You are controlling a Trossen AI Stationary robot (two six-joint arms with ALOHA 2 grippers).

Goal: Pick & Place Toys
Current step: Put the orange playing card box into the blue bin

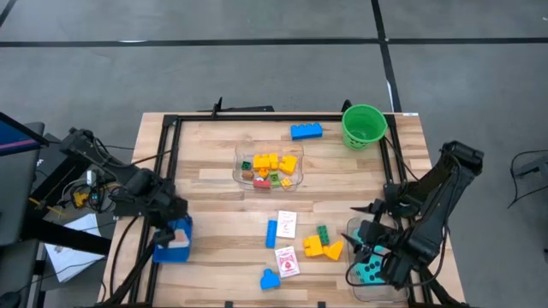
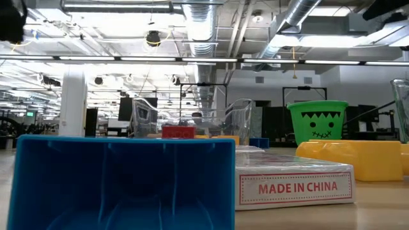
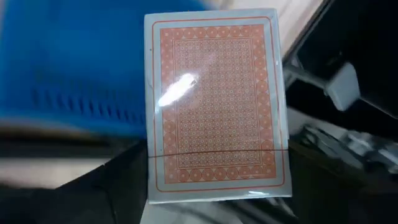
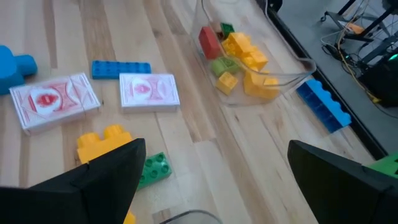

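Left gripper (image 1: 175, 224) clamps a red-backed card pack (image 3: 214, 102) above the blue tray (image 1: 174, 240) at the table's left edge. Right gripper (image 1: 370, 246) hangs with fingers spread wide over the clear tub (image 1: 374, 272) holding teal dice (image 1: 371, 271).

Right gripper (image 4: 214, 180) fingers spread wide over wooden table (image 4: 205, 134), 2 card packs (image 4: 149, 91) side by side, blue bar (image 4: 120, 69), yellow brick (image 4: 102, 142), green brick (image 4: 154, 168), clear tub (image 4: 283, 74) of mixed bricks (image 4: 239, 59), long blue brick (image 4: 323, 106) beyond
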